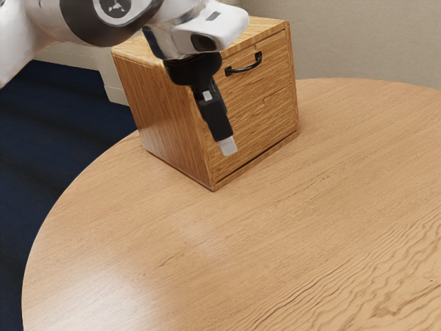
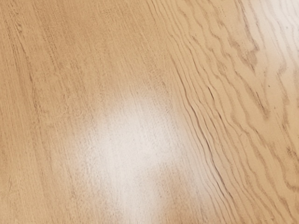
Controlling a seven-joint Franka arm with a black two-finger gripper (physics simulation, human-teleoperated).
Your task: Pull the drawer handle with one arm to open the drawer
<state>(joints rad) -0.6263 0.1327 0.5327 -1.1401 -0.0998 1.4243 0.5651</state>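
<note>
A small wooden cabinet stands at the far side of the round table. Its top drawer sits flush with the cabinet front and carries a black bar handle. Below it is a second wooden panel. My gripper hangs pointing down in front of the cabinet's near corner, lower than the handle and toward the exterior view's left of it, touching nothing. The wrist view looks down on the bare wood grain of the table under my hand.
The round wooden table spreads wide toward the exterior view's right and front. A dark blue floor lies beyond the table's left edge. A beige wall rises behind the cabinet.
</note>
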